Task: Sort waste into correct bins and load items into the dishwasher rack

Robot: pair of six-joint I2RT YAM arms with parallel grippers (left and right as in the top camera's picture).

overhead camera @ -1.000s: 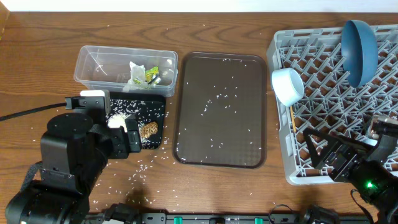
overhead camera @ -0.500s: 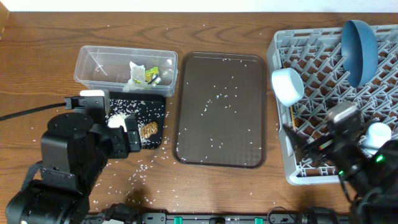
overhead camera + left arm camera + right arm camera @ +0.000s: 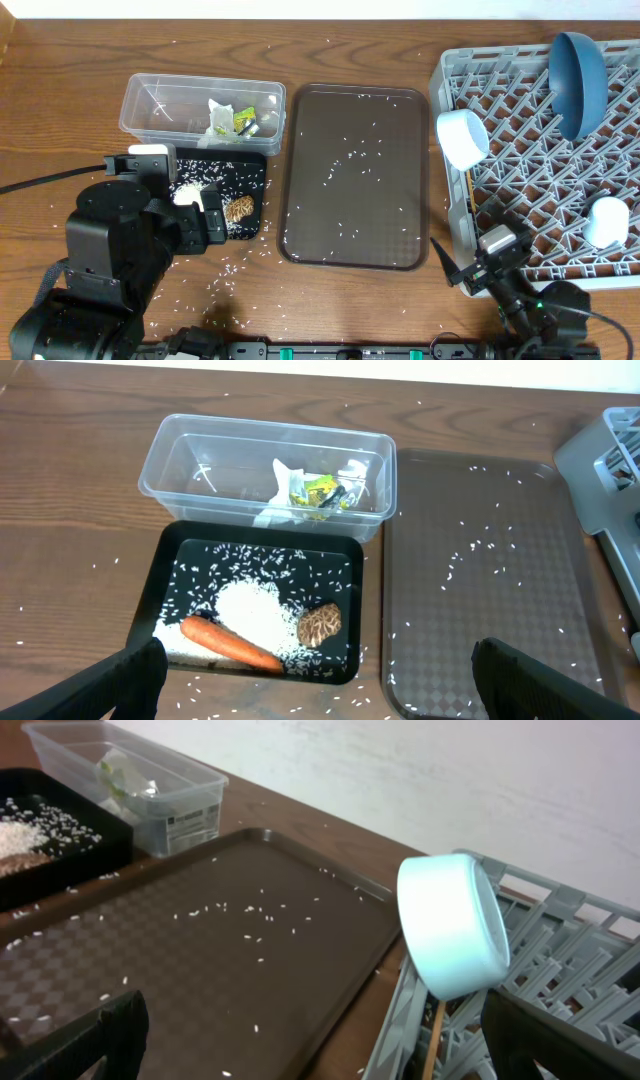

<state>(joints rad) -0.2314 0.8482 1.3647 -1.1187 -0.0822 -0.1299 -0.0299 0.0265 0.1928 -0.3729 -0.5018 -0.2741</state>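
The left gripper (image 3: 320, 685) hangs above the near left part of the table (image 3: 60, 100). Its jaws are spread wide with nothing between them, one finger in each lower corner of the wrist view.

Beyond it lies the tub (image 3: 200, 105), its long axis running left to right. The tissue (image 3: 218, 118) and wrapper (image 3: 245, 122) sit together in the right half.

The black tray (image 3: 150, 600) touches the tub's near wall and lies the same way. It holds a pile of rice (image 3: 255, 605) with loose grains around it. The carrot (image 3: 232, 643) lies along the pile's near edge, slanting from upper left to lower right in the wrist view. The lump (image 3: 320, 624) sits just right of the pile, close to the carrot's right end.

To the right is the brown tray (image 3: 355, 175), its long axis running away from the robot, with a few grains scattered on it.

The rack (image 3: 445, 75) fills the right side. The white bowl (image 3: 462, 138) leans on its side at the left wall. The blue bowl (image 3: 578, 82) stands on edge near the far right corner. A cup (image 3: 606, 222) sits in the near right part; I cannot tell its inside colour.

The right gripper (image 3: 330, 1050) hovers at the rack's near left corner, its jaws also wide and empty.
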